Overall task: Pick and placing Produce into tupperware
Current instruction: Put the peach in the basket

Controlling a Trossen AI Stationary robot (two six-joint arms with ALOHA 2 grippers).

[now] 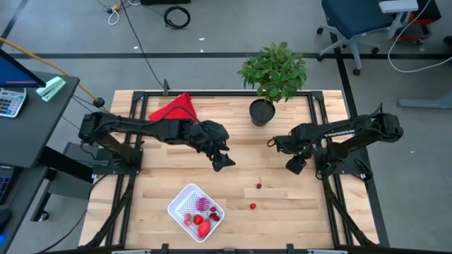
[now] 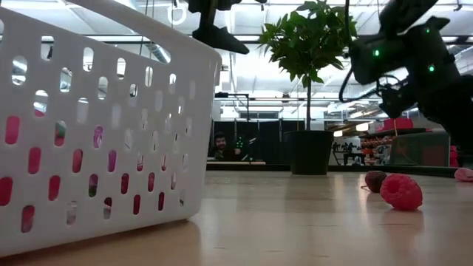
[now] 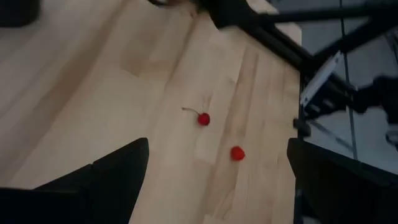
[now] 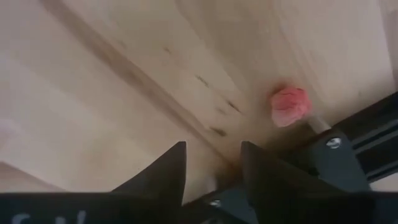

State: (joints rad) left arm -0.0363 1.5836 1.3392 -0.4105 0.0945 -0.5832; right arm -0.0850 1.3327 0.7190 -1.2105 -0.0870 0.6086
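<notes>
The white tupperware sits near the table's front edge, with several red pieces and a purple one inside; it fills the left of the low view as a holed wall. A cherry and a raspberry lie on the wood to its right, also seen as cherry and raspberry. My left gripper hangs open above mid-table, wide apart. My right gripper points down near the right rail, open and holding nothing, beside a pink piece.
A potted plant stands at the far middle and a red cloth lies at the far left. Black frame rails run along the table's sides. Bare wood lies between the two grippers and the tupperware.
</notes>
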